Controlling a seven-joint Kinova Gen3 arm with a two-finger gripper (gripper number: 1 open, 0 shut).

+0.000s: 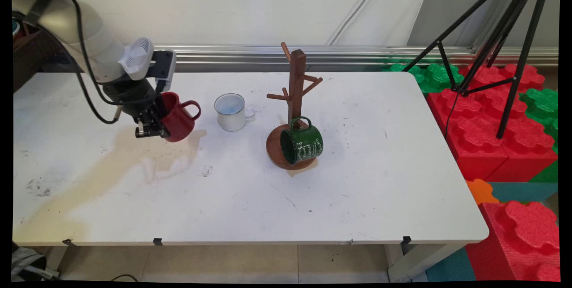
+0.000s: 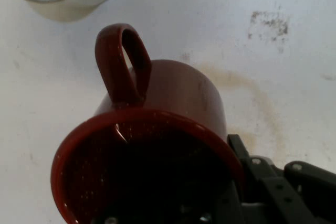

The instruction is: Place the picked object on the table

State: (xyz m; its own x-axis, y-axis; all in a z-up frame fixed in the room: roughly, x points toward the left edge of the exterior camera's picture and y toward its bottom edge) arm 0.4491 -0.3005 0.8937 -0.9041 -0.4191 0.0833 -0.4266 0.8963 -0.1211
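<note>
pincer pinching tilted red mug's rim, near white mug

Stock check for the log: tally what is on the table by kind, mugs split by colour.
Red mug, gripped at its rim by the pincer: 1
White mug, upright: 1
Green mug, on its side on the rack's base: 1
Wooden mug rack: 1
Total: 4
</note>
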